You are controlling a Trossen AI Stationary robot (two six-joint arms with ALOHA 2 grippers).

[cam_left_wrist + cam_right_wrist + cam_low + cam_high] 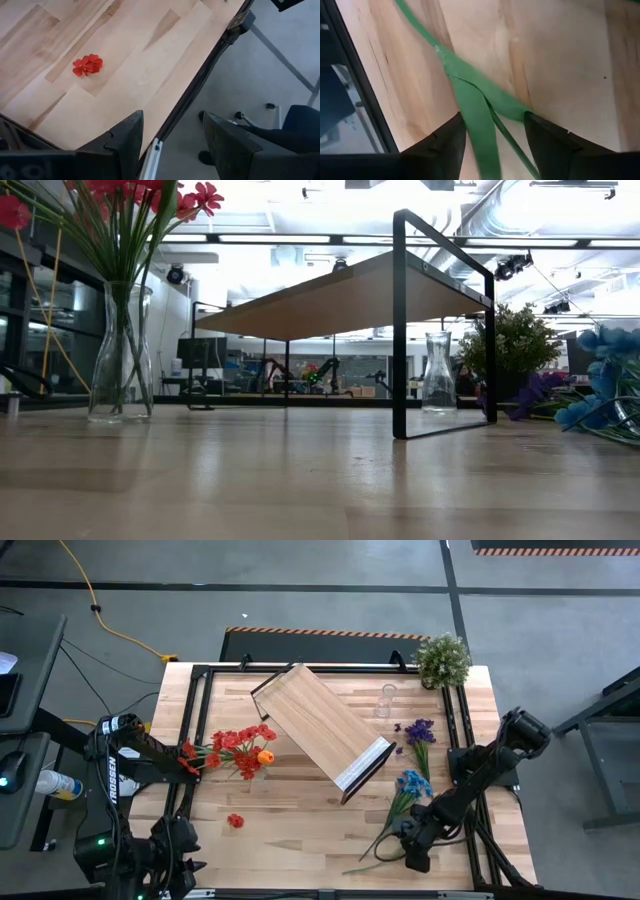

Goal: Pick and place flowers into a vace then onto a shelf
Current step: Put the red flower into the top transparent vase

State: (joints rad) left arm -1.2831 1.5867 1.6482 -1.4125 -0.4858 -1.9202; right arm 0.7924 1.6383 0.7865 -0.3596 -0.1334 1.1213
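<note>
right gripper [412,852] sits low over the blue flower's green stem [480,107], near the table's front right edge — its fingers [445,145] straddle the stem, parted, whether pressing it i cannot tell. blue flowers [412,783] and purple flowers [420,730] lie just beyond on the table [300,815]. red and orange flowers [235,745] stand in a glass vase [120,355] on the left side, a loose red bloom [235,821] nearby. shelf [320,730] stands mid-table, an empty vase [385,700] behind it. left gripper [170,145] hangs at the front left edge, fingers apart, empty.
</note>
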